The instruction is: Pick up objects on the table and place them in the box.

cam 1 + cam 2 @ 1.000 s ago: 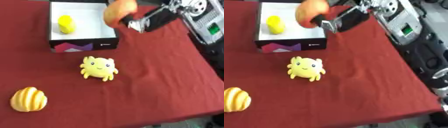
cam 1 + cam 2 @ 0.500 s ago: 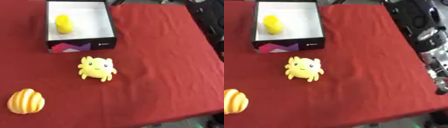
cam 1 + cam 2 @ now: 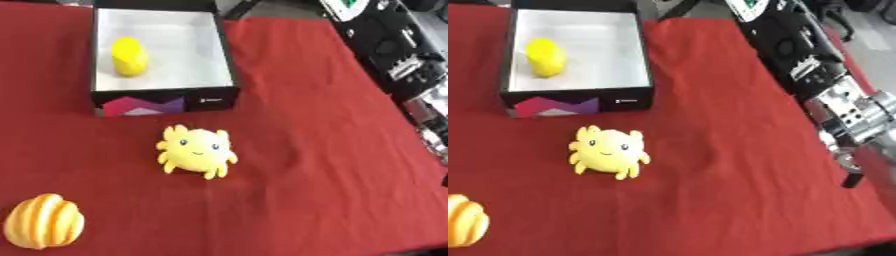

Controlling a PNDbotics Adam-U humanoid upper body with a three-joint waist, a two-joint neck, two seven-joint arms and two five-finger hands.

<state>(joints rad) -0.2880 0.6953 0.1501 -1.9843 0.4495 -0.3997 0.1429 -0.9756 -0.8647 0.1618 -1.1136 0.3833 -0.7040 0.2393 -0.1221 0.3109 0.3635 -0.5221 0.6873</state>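
A black box with a white inside [image 3: 226, 60] stands at the far left of the red table. In it lies a yellow rounded object [image 3: 129, 56]. In front of the box a yellow plush crab [image 3: 196, 151] sits on the cloth. An orange-and-yellow ribbed object [image 3: 42, 227] lies near the front left corner. Only the black and silver right arm [image 3: 846, 112] shows, running down the right edge beyond the table. Neither hand shows in either view.
The red cloth [image 3: 306, 165] covers the whole table, with its right edge close beside the arm. A unit with a small green screen [image 3: 750, 5] shows at the top right. Dark floor and equipment lie past the right edge.
One second ago the right hand held an orange-pink round object above the box's right side. Hand and object have since left the view to the upper right. The camera has also shifted.
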